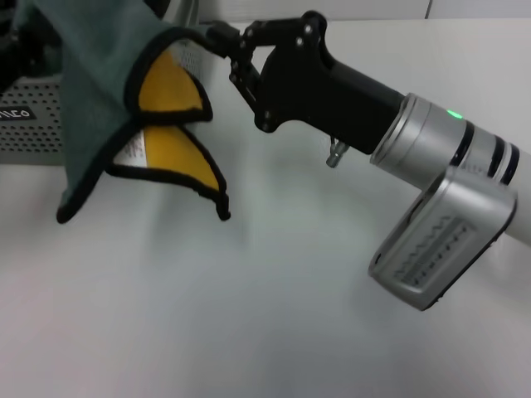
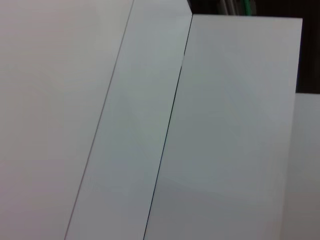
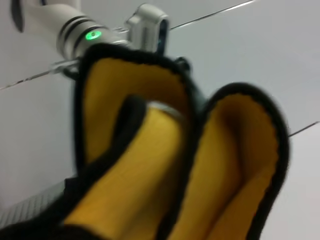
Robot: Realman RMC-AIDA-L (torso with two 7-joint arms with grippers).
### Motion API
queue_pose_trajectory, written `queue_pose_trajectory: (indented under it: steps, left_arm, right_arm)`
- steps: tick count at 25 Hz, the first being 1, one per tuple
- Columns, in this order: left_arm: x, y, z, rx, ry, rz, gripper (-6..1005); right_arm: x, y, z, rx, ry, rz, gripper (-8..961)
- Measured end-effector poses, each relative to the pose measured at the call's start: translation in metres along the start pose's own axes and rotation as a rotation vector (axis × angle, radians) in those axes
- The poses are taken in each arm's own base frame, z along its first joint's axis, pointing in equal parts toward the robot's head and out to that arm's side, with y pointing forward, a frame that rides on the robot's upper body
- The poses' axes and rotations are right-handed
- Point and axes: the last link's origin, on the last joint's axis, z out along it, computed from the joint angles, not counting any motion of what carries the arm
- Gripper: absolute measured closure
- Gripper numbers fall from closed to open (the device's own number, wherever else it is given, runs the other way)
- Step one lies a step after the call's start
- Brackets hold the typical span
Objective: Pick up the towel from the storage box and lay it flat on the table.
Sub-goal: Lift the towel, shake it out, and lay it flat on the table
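Observation:
The towel (image 1: 95, 99) hangs in the air over the table (image 1: 249, 323), dark teal side outward, with yellow folds showing at its right and a small white label (image 1: 133, 152). My right gripper (image 1: 217, 38) reaches in from the right and is shut on the towel's black-stitched upper edge. The right wrist view shows the towel's yellow folds (image 3: 150, 165) close up. The storage box (image 1: 33, 133) stands at the far left behind the towel, mostly hidden. My left arm (image 3: 75, 30) shows beyond the towel in the right wrist view; its gripper is hidden.
The box's black label (image 1: 15, 114) faces me. The white tabletop stretches below and to the right of the towel. The left wrist view shows only white panels (image 2: 225, 125) with seams and a dark gap at one corner.

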Motion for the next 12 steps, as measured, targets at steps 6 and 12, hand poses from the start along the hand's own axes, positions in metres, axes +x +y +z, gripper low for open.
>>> queue_pose_trajectory:
  steps: [6, 12]
  left_arm:
    - [-0.013, -0.006, -0.011, 0.093, -0.026, -0.043, 910]
    - [-0.030, -0.006, -0.021, 0.127, -0.142, -0.095, 881]
  right_arm:
    - [-0.002, -0.007, 0.001, 0.031, -0.015, 0.157, 946]
    - [-0.013, -0.021, -0.003, -0.036, -0.045, 0.364, 947]
